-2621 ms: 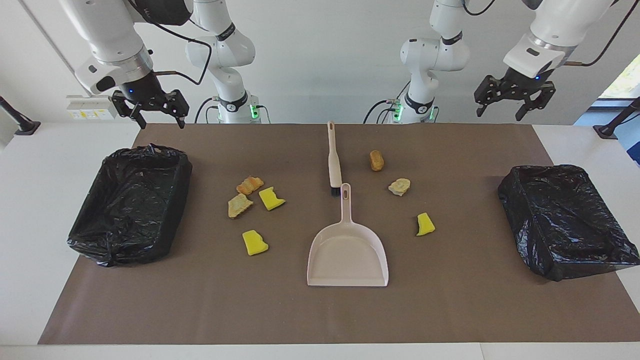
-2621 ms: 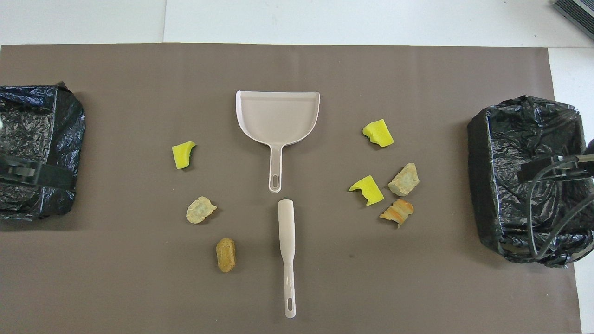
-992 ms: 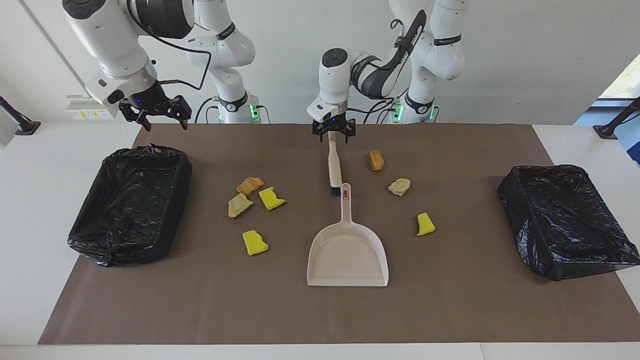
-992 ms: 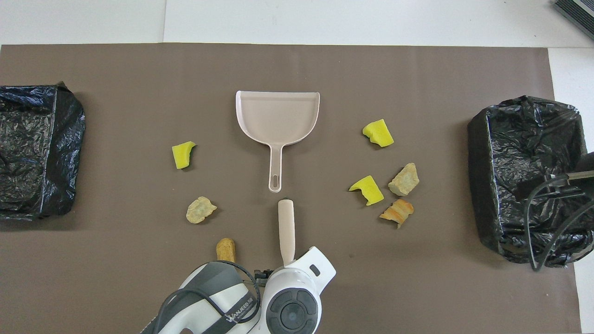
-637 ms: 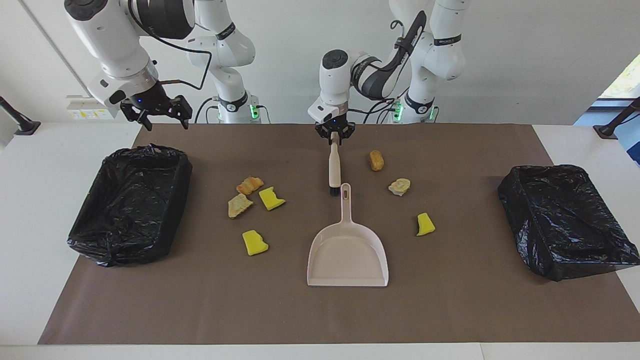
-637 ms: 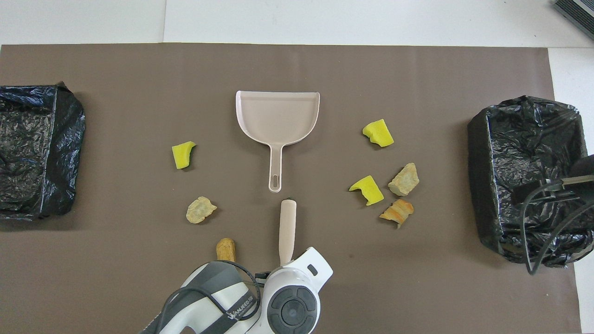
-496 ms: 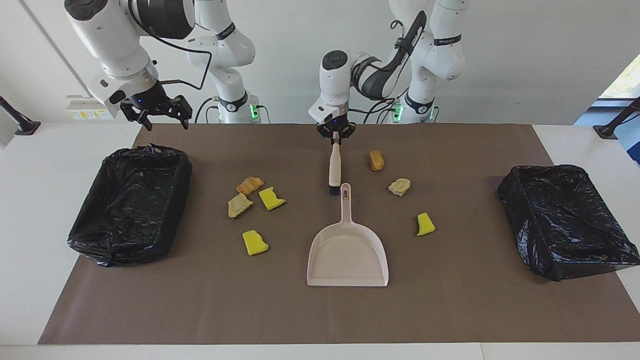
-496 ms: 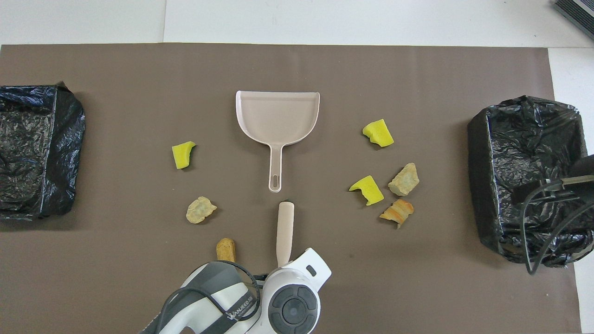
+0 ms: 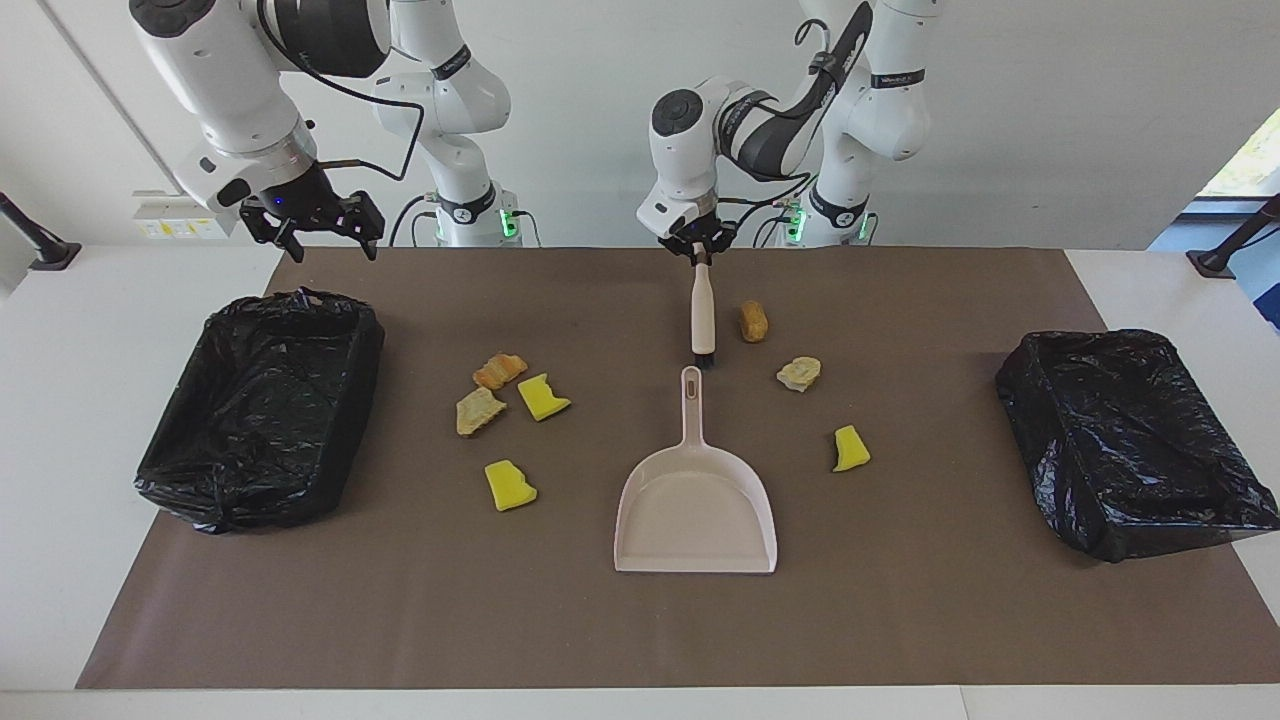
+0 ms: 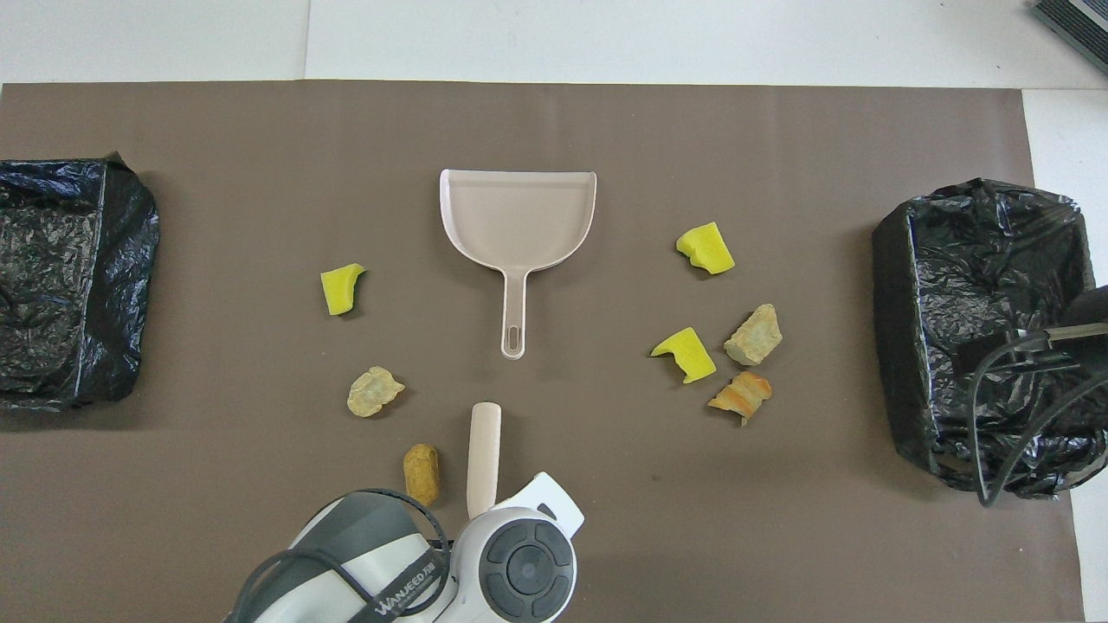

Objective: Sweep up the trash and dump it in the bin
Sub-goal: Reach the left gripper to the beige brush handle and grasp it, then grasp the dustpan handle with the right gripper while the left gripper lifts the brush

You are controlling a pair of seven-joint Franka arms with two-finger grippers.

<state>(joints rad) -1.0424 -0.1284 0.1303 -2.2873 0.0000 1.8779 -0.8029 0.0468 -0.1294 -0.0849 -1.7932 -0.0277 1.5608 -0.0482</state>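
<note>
The trash lies scattered on the brown mat: yellow sponge chunks (image 9: 543, 397) (image 9: 510, 486) (image 9: 850, 449) and bread-like pieces (image 9: 498, 370) (image 9: 478, 411) (image 9: 753, 321) (image 9: 799, 373). The beige dustpan (image 9: 696, 510) lies flat mid-mat, handle toward the robots. My left gripper (image 9: 702, 258) is shut on the handle end of the beige hand brush (image 9: 703, 315), which hangs bristles down just above the mat beside the brown bread piece; it also shows in the overhead view (image 10: 483, 450). My right gripper (image 9: 310, 222) is open and empty, waiting in the air above the black-bagged bin at the right arm's end.
Two bins lined with black bags stand on the mat, one at the right arm's end (image 9: 260, 405) and one at the left arm's end (image 9: 1130, 440). The dustpan (image 10: 518, 216) lies between the two groups of scraps.
My left gripper came down onto the brush handle, shut on it, lifted the brush and carried it a little toward the left arm's end. The right arm barely moved.
</note>
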